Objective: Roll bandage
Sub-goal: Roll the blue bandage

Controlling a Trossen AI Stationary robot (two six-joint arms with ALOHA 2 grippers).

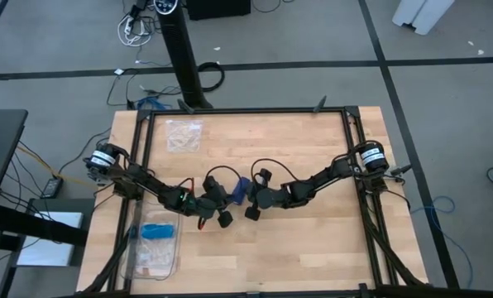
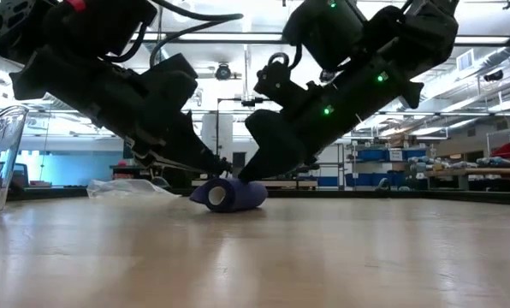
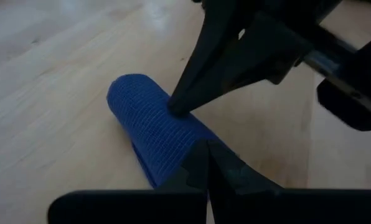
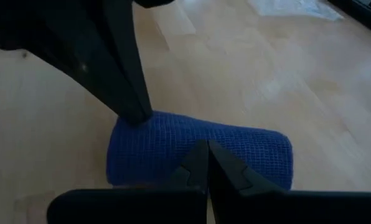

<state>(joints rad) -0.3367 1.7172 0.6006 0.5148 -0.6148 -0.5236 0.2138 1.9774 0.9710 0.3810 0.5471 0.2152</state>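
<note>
Two closed fingertip pairs are what we've got here, both touching the dark navy-blue woven fabric bandage (image 1: 238,191), already a compact roll, lying mid-table; the left gripper (image 3: 205,163) sits on its left side, fingers pinched together on nothing; the right gripper (image 4: 207,163) presses from the right, fingers likewise together and empty; the roll's long axis runs roughly near-to-far, so it lies crosswise between the tips; we'd say neither arm is nearer, and any further rolling push would go left or right across the light wooden table (image 1: 313,248).

Dark jointed arms, looped black cables, green lights
</note>
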